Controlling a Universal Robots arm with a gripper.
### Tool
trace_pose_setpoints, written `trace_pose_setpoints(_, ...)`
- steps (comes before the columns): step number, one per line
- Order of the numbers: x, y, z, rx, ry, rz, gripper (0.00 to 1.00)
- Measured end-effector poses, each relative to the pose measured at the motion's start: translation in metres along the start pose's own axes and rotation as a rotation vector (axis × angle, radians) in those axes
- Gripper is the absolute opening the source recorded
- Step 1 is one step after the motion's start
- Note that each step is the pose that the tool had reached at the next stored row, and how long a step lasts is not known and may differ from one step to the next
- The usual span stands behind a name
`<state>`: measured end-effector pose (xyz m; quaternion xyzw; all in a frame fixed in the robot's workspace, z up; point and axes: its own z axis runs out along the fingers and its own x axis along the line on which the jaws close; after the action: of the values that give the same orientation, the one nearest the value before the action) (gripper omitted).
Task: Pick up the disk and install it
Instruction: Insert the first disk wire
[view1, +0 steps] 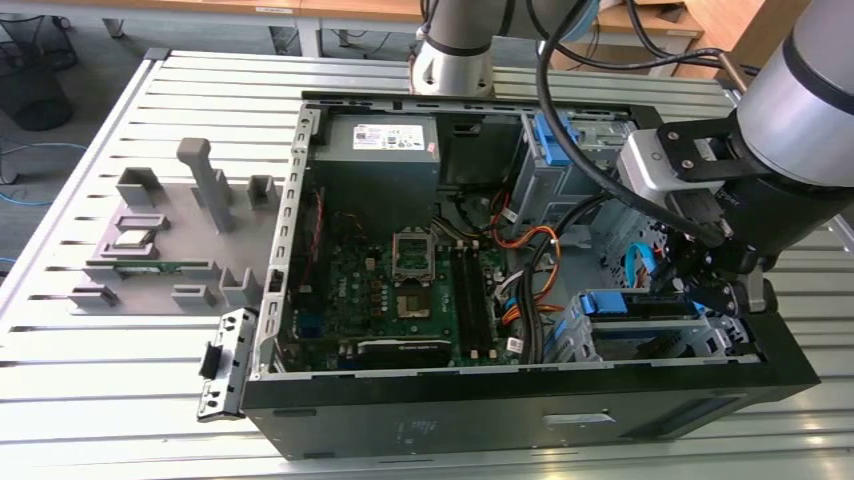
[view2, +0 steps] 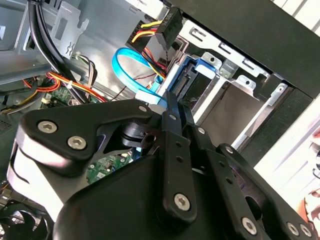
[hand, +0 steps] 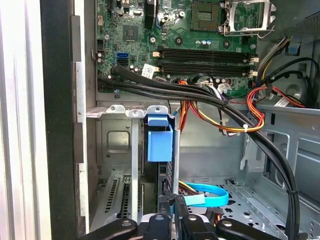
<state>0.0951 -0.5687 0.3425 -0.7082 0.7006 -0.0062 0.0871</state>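
Disk, clipped in its blue frame, slid into the drive cage at the corner of the computer case where the black front panel meets the side wall on the exterior view's right. In the first wrist view, seen edge-on between the cage's perforated metal walls, blue tab pointing toward the motherboard.

Tool directly over that cage and narrow: fingers drawn almost together in the second wrist view, tips right at the disk's near end. Not clear whether pinching it or only touching it.

Blue flat cable looping just beside the cage, inside the case.

Elsewhere in the case: green motherboard across the floor, grey power-supply box in the rear corner on the exterior view's left, a second cage in the rear corner on the exterior view's right holding a lone blue bracket.

Case resting on a slatted metal bench. Beside the case, toward the bench's edge on the exterior view's left, a grey fixture with a green strip-shaped board lying in one of its slots.
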Motion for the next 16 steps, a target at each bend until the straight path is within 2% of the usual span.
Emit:
trace_pose_setpoints(4, 0.0, 0.0012, 0.0003, 0.0025, -0.0016, 0.0, 0.16)
trace_pose_setpoints(10, 0.0007, 0.007, 0.001, 0.0187, -0.0091, -0.001, 0.16)
trace_pose_setpoints(13, 0.0021, 0.0073, 0.0028, 0.0196, -0.0099, -0.001, 0.16)
trace_pose_setpoints(16, 0.0034, 0.0075, 0.0034, 0.0215, -0.0189, 0.0, 0.16)
